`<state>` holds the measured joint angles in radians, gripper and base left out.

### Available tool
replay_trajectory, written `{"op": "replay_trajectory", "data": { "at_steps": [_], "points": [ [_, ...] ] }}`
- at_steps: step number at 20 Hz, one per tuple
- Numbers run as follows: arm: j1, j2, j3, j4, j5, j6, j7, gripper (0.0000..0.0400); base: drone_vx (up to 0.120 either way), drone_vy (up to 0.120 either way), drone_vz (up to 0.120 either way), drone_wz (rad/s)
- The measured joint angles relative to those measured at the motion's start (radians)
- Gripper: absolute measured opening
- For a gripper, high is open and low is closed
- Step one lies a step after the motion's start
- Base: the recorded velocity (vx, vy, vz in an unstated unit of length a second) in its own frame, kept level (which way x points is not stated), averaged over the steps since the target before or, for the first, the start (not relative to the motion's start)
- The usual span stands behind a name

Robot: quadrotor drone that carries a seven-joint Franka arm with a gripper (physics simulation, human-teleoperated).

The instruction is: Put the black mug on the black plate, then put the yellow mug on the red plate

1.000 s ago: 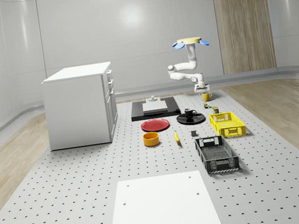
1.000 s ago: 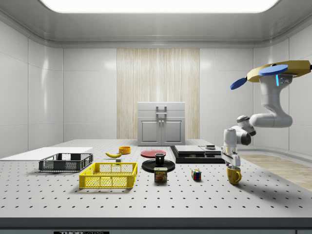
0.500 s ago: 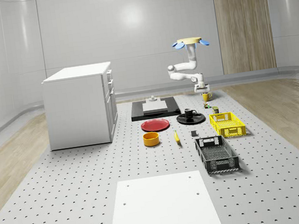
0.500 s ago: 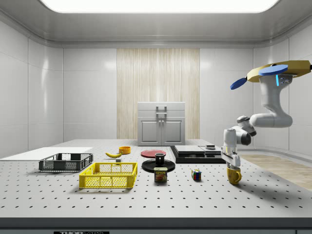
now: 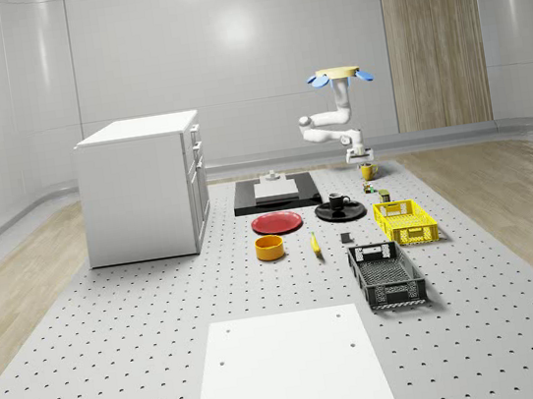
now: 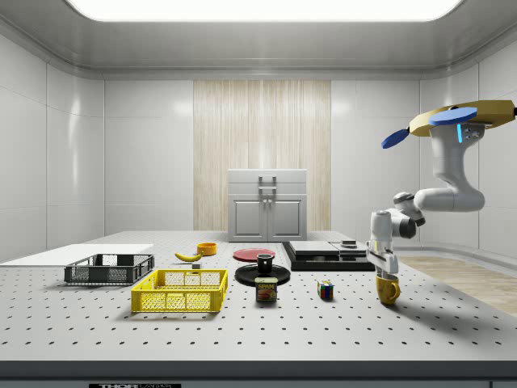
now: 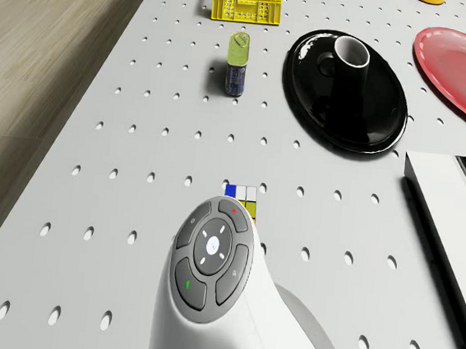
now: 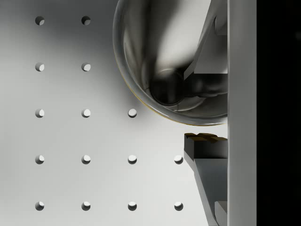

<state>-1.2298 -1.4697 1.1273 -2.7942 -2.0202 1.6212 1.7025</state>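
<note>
- The worktop (image 5: pixel 120 359) is a pegboard surface carrying a white cabinet (image 5: pixel 144 187) at about 9 o'clock from the plates in the whole-scene view.
- The drone (image 6: pixel 460 118) hovers above the worktop's far end, at the side view's right, with its arm bent down to the surface.
- The black crate (image 5: pixel 386 275) lies at 5 o'clock from the plates in the whole-scene view; the yellow crate (image 5: pixel 406 221) sits just beyond it.
- The black plate (image 7: pixel 346 90) bears the black mug (image 7: pixel 348 58), which stands upright on it.
- The red plate (image 7: pixel 465 75) lies just beside the black plate, bare.
- The yellow mug (image 6: pixel 388 290) stands on the worktop at 3 o'clock from the small coloured cube (image 6: pixel 325 289) in the side view, well apart from the red plate.
- The pincer (image 6: pixel 386 272) hangs over the yellow mug; in the wrist view one finger (image 8: pixel 200 42) reaches inside the mug's rim and the other (image 8: pixel 207 148) sits outside the wall, not yet closed on it.
- A can (image 7: pixel 239 64) stands between the yellow crate and the cube.
</note>
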Motion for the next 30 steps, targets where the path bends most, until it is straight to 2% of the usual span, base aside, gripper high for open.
{"op": "replay_trajectory", "data": {
  "at_steps": [7,17,26,30],
  "points": [
    [0.013,0.001,0.072,-0.027,0.067,-0.034,0.002,0.011,0.006,0.0,0.12,0.0],
    [0.015,-0.002,0.098,-0.035,0.093,-0.041,0.004,0.011,0.12,-0.116,0.116,0.0],
    [0.014,-0.005,0.101,-0.035,0.097,-0.039,0.006,0.011,0.12,-0.12,0.0,0.0],
    [0.013,-0.007,0.102,-0.035,0.098,-0.037,0.006,0.011,0.12,-0.12,0.07,0.0]
  ]
}}
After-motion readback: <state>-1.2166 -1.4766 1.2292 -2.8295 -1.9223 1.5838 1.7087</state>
